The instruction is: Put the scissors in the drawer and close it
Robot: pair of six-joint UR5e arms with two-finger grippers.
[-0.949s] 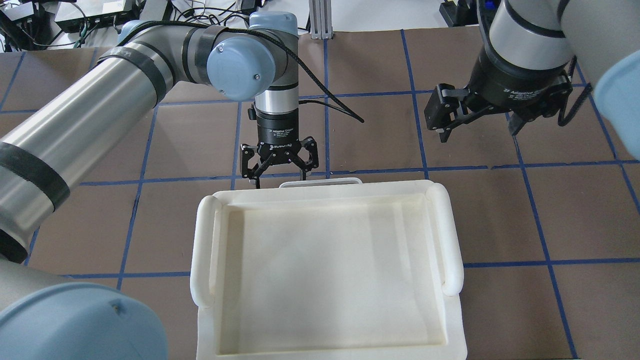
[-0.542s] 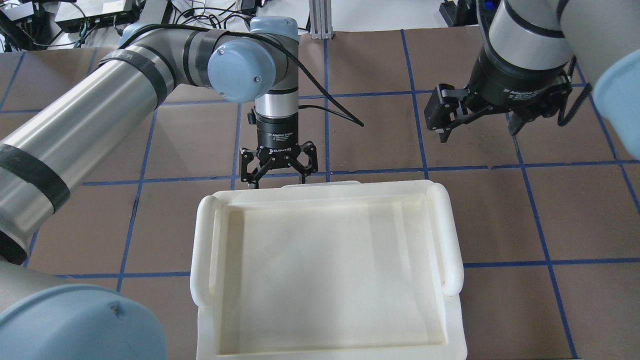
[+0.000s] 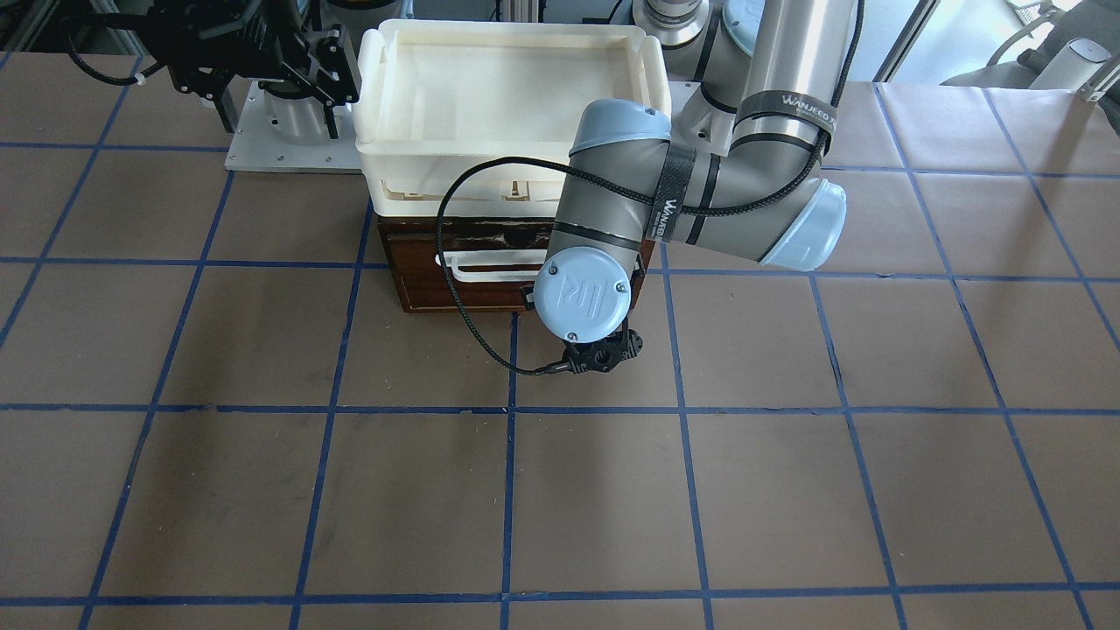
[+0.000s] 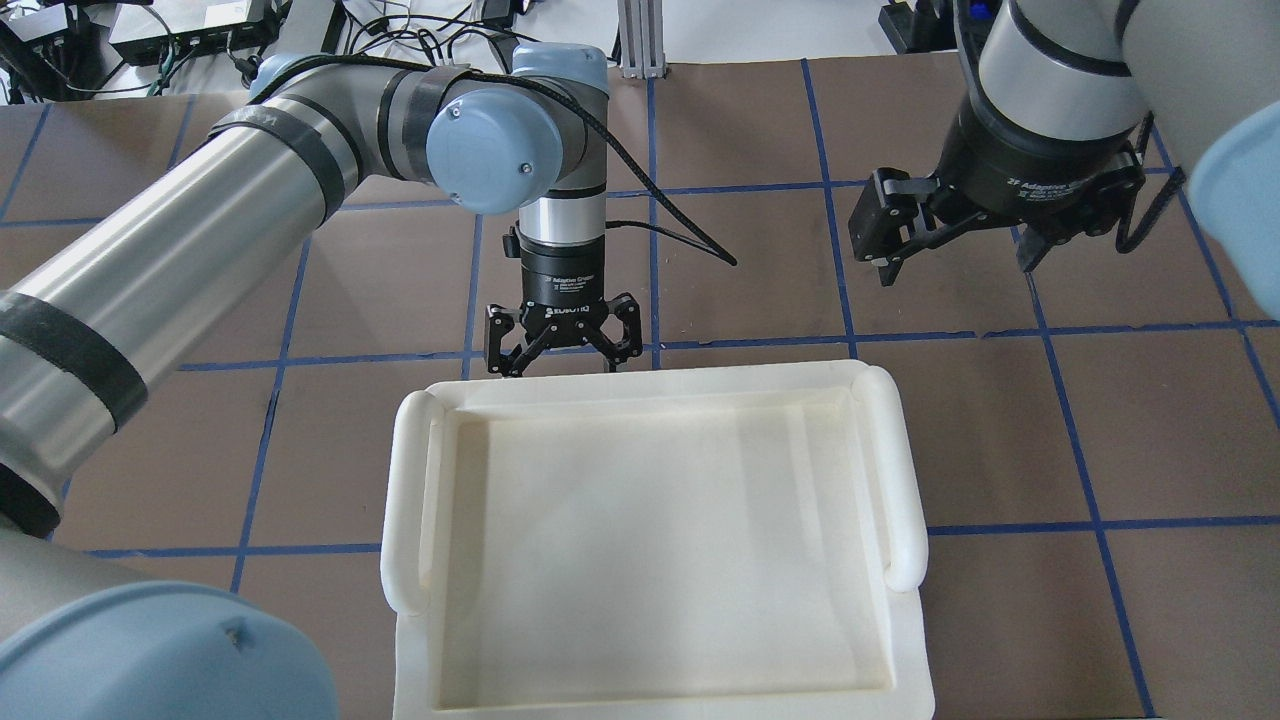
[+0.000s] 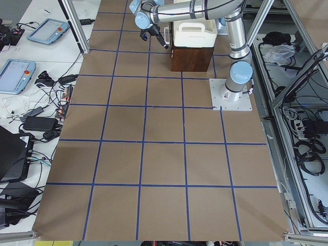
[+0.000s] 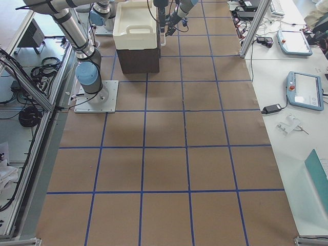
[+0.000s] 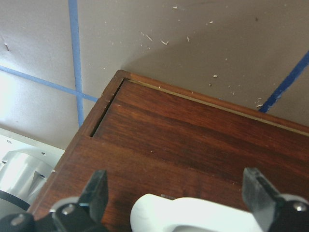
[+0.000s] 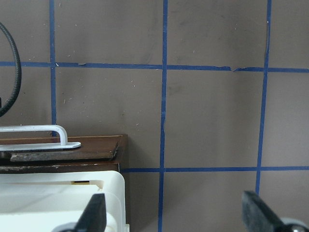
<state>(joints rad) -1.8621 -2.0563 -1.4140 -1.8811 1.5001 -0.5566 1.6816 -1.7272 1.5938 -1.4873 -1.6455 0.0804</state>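
Jaws wide, my left pincer (image 4: 558, 366) straddles the drawer's (image 7: 193, 140) white bar handle (image 7: 193, 215) — released, placed to push it shut.

The left gripper (image 4: 560, 366) points down at a slant just above the centre of the overhead view, its fingers (image 4: 496, 342) spread wide, while the right gripper (image 4: 957, 266) hangs at upper right, likewise spread.
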